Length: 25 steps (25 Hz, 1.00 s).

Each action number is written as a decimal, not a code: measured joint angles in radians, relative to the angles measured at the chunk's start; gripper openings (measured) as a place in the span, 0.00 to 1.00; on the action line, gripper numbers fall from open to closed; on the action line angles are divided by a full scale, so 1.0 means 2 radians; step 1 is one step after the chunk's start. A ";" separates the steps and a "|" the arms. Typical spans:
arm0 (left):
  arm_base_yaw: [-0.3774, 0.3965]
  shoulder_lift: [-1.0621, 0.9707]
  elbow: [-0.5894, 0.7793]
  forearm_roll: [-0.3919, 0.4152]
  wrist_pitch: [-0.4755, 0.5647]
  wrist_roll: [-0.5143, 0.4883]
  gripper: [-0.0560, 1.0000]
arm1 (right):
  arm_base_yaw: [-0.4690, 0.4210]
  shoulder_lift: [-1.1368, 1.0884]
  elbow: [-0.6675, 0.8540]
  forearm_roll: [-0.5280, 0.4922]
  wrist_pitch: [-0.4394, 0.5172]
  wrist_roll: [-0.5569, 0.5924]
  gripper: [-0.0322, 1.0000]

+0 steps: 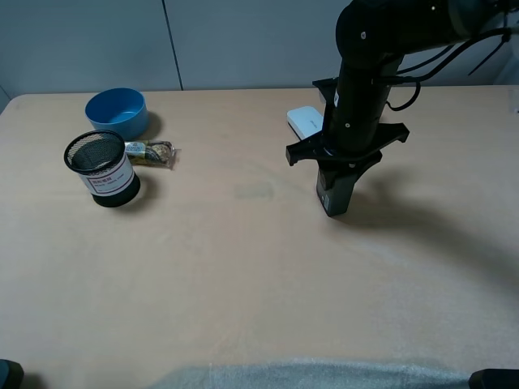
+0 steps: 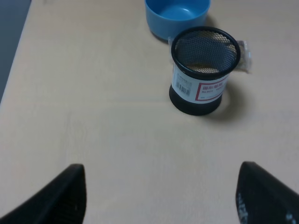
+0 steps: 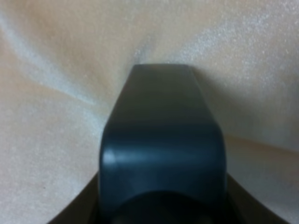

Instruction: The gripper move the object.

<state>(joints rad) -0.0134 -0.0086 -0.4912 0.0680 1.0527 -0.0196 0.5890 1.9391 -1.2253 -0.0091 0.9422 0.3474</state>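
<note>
The right hand (image 1: 335, 188) is reaching straight down over the bottle (image 1: 333, 204), which is standing right of centre on the counter (image 1: 243, 275), just in front of a flat white box (image 1: 306, 121). The hand seems to be closing on the bottle's flat sides, though the arm is hiding most of the contact from above. The bottle's base looks to be touching the counter, so I judge the grasp is being made or has just been made. The carrying and the setting down are yet to come.

The left hand (image 2: 159, 198) is hanging spread wide and holding nothing, well away from the bottle.

The high view is giving the layout: a black mesh cup (image 1: 102, 168), a blue bowl (image 1: 117, 111) behind it and a snack packet (image 1: 151, 152) between them, all far to the left. It is not showing the grip itself. The right wrist view is filling that gap: the bottle (image 3: 161, 140) is filling the middle of the frame, with dark finger edges hugging both of its sides and the counter surface around it. The left wrist view is showing the mesh cup (image 2: 204, 70) closely and the left fingertips apart.
</note>
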 joint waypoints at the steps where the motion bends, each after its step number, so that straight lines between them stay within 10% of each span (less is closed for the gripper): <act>1: 0.000 0.000 0.000 0.000 0.000 0.000 0.75 | 0.000 0.000 0.000 0.000 0.000 0.000 0.32; 25: 0.000 0.000 0.000 0.000 0.000 0.000 0.75 | 0.000 -0.070 -0.103 -0.005 0.066 -0.018 0.32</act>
<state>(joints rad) -0.0134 -0.0086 -0.4912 0.0680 1.0527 -0.0196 0.5890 1.7991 -1.4321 -0.0183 1.0743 0.3110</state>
